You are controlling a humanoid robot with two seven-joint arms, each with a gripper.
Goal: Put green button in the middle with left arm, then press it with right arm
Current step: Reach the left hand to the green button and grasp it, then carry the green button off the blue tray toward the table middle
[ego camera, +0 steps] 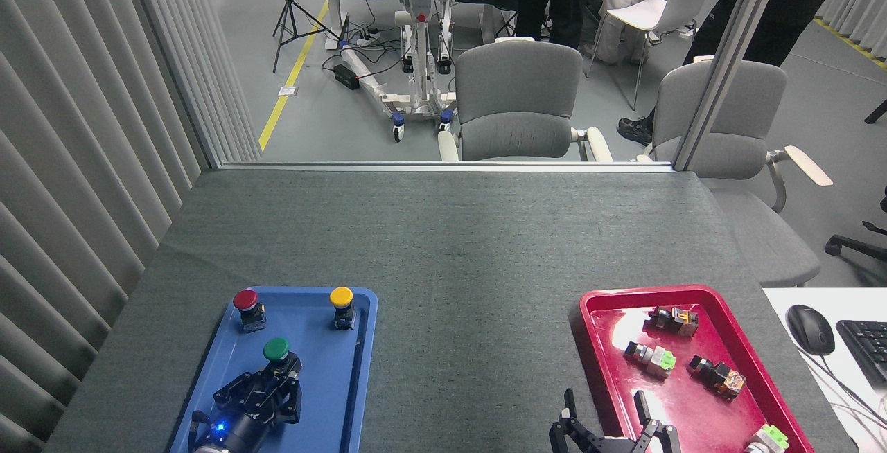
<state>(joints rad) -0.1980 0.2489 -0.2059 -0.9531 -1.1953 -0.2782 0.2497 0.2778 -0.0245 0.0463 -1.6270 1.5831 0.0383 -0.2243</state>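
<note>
My left arm's black two-finger gripper (267, 384) is over the flat blue plastic tray (360, 342), its fingers drawn in around the black boxy base of the small green button (276, 350) with the round dark-green cap. From here it looks clamped on that base. The green button is inside the blue tray, nearer to me than the red-capped button (247, 306) and the yellow-capped button (341, 303) at the tray's far end. Right of the blue tray lies the bare dark grey felt middle (471, 300). Further right of the tray, my right arm's black gripper (610, 422) hangs with fingers spread apart.
</note>
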